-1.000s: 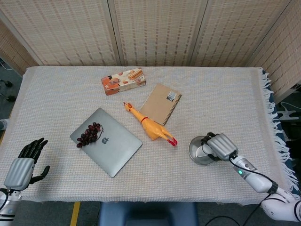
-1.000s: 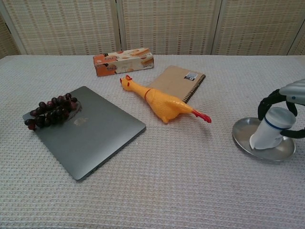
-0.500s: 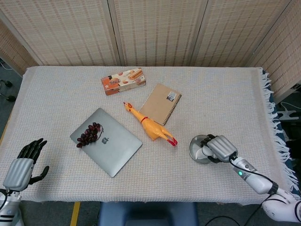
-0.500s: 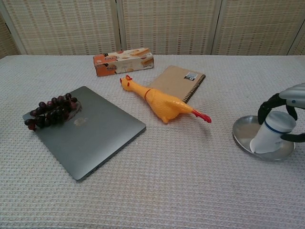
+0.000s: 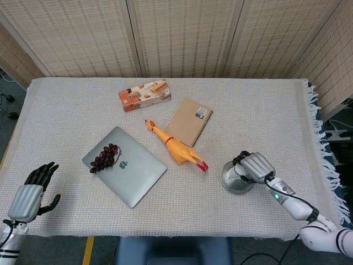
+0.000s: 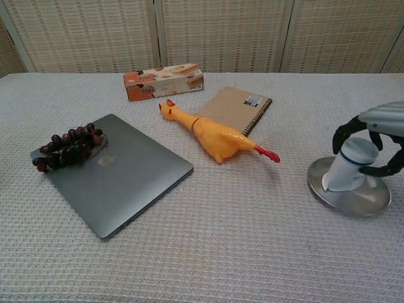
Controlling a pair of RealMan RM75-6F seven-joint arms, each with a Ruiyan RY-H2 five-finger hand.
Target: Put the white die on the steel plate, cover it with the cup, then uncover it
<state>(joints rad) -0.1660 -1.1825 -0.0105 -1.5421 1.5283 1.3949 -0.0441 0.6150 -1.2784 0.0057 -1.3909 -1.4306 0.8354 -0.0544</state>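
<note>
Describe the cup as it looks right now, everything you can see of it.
The cup is white, plastic or paper by its look, with a thin dark blue band near its closed end. It stands upside down, wide mouth down, on the steel plate, leaning slightly. The right hand grips its upper part, dark fingers curled around both sides. In the head view the hand hides most of it. No die is visible.

Rubber chicken [image 6: 218, 136] well left of steel plate [image 6: 328, 191]
</note>
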